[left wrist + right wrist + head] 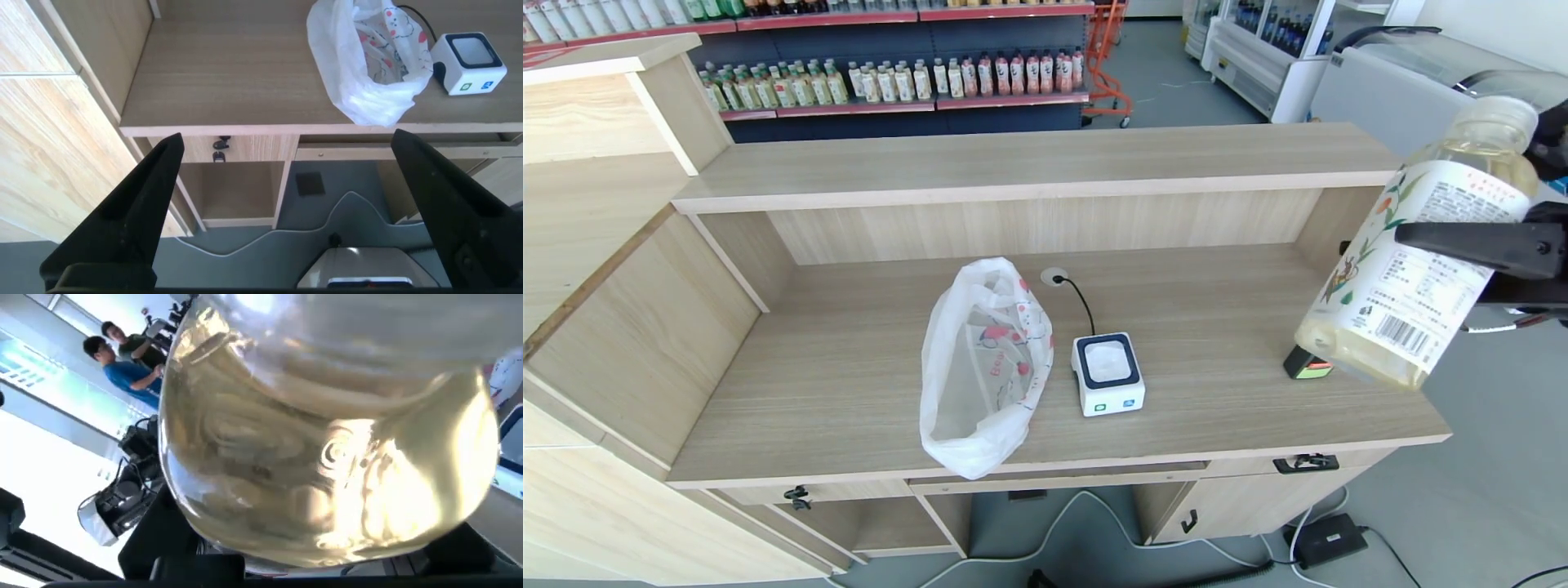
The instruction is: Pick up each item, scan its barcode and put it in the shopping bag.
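My right gripper (1499,245) is shut on a clear bottle of pale yellow drink (1417,245), held tilted in the air off the counter's right end, its barcode facing me. The bottle's neck and shoulder loom close in the right wrist view. A white barcode scanner (1107,373) sits mid-counter, and a white plastic shopping bag (980,363) lies open to its left. My left gripper (290,212) hangs open above and in front of the counter's front edge, nothing between its fingers; the bag (368,61) and scanner (467,64) lie beyond it.
A small black and green item (1308,363) lies on the counter (1225,327) near its right end, under the bottle. A raised wooden ledge (1029,167) runs along the back. A cable (1078,298) leads from the scanner to a grommet.
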You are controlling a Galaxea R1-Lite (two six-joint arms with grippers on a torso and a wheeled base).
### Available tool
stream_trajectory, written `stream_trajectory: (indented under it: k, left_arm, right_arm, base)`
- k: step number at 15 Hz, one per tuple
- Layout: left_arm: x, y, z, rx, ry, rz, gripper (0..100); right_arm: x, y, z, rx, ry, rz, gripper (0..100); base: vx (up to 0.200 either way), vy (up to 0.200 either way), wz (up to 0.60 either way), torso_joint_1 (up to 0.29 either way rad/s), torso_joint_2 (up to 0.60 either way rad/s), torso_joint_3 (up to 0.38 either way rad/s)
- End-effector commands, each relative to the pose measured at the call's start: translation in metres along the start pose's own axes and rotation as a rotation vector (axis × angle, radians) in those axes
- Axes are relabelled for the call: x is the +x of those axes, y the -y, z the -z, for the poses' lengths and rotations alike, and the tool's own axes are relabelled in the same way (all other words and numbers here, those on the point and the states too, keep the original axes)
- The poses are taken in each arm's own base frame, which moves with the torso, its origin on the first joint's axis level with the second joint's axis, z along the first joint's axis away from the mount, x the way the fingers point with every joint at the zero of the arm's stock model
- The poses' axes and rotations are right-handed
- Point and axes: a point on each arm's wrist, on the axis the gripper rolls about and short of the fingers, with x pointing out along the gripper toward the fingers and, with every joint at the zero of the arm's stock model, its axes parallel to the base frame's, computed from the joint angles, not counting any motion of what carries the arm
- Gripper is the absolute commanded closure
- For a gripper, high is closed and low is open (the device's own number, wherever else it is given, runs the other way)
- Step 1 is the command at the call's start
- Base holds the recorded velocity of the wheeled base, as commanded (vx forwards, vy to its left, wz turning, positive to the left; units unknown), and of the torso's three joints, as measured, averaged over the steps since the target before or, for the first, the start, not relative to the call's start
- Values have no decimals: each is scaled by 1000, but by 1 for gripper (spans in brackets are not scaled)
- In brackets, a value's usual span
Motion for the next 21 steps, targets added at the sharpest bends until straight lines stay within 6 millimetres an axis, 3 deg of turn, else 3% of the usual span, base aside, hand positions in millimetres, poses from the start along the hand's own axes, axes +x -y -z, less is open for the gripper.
stream_trajectory:
  k: [1,7,21]
  left_arm:
    - [0,0,0,0,0,0,0]
    - [0,0,0,0,0,0,0]
    - [0,0,0,0,0,0,0]
  right_arm:
    - [-5,-38,-5,-67,6,-36,100]
    - [2,-73,-4,-72,-67,-175,100]
    - [1,-77,4,-44,-88,-192,100]
  base:
    - [0,0,0,0,0,0]
    - [0,0,0,0,0,0]
    - [0,0,0,0,0,0]
